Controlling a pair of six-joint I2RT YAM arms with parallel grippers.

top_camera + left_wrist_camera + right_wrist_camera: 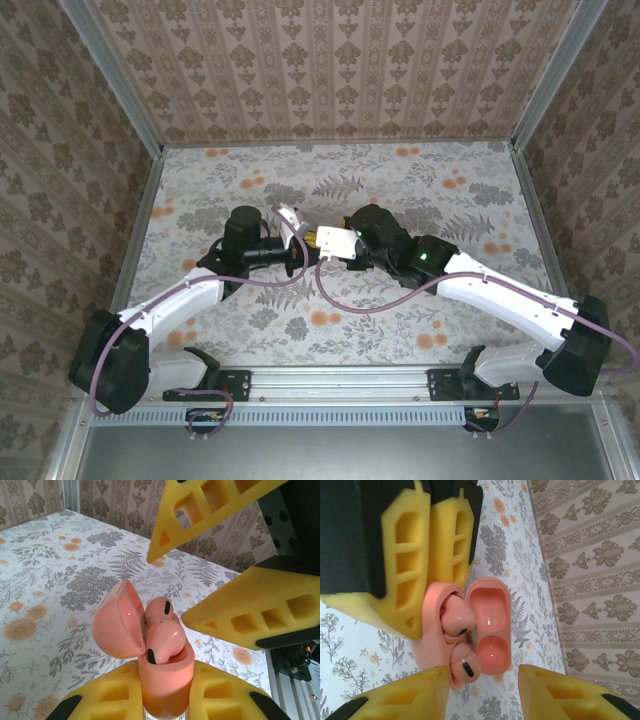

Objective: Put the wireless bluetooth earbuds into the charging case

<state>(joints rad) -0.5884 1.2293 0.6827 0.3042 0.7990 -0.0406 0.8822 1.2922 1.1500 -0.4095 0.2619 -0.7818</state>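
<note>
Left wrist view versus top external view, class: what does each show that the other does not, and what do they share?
Left wrist: the open charging case clamped in the left gripper, both earbuds sitting in it, and the right gripper open close by. Top external: the whole left arm and right arm, reaching from the rail to meet mid-table. Shared: the floral table and patterned walls.

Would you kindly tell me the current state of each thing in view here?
charging case: open, lid tipped back, gripped between the left gripper's fingers.
earbuds: both sitting in the charging case, tops proud of its rim.
left gripper: shut on the charging case.
right gripper: open, fingers apart near the charging case, holding nothing.
</note>
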